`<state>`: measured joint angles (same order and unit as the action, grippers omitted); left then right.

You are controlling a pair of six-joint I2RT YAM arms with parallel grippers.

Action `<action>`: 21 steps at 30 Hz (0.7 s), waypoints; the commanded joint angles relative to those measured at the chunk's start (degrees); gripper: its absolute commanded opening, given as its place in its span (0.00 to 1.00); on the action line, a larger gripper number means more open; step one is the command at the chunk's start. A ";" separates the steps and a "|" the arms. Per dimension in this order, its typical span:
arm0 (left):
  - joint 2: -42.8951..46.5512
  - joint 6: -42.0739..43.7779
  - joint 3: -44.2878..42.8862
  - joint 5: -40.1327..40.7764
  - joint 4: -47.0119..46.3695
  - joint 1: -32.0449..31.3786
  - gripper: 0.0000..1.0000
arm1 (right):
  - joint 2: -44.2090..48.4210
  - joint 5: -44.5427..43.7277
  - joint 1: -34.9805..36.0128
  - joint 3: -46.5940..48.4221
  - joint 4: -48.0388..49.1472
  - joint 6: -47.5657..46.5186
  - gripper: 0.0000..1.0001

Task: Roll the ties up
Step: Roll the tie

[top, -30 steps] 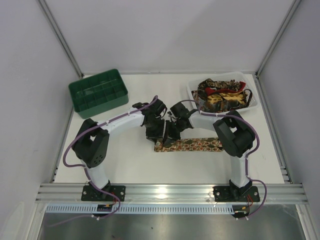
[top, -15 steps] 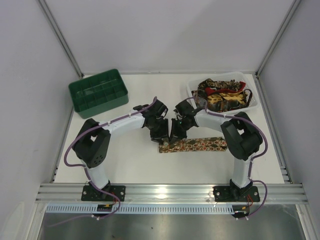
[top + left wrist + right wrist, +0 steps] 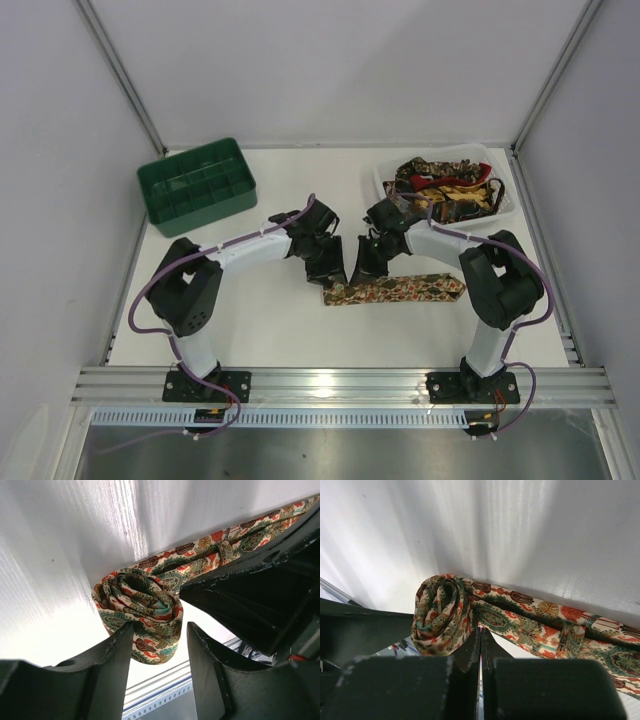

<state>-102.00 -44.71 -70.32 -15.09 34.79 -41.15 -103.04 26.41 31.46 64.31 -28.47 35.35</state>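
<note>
Shifted slightly toward the white plastic tray (image 3: pixel 508 206), the cream, red and green paisley fabric tie (image 3: pixel 395 290) lies part-rolled on the counter (image 3: pixel 250 325) near it, my left jaws parting around the coil (image 3: pixel 142 611), right jaws together beside it; next, I reckon, regrip and roll on.

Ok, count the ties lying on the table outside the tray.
1: the paisley tie, its left end rolled up, lies on the near side of the white tray. The heaped ties inside that tray are too tangled to count.
</note>
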 commanded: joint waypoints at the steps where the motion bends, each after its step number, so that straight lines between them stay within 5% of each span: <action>1: 1.19 -1.70 -0.95 0.68 0.10 -0.78 0.52 | 1.97 1.27 -0.44 -0.50 1.04 -0.20 0.00; 21: 0.92 -5.48 -2.89 -2.92 -5.34 -2.62 0.55 | 8.73 2.06 -5.09 -4.99 -0.45 -1.25 0.00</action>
<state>-101.32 -48.29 -70.50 -15.75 31.79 -43.05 -97.78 29.19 27.16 59.66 -27.53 35.33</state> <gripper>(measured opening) 0.551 0.009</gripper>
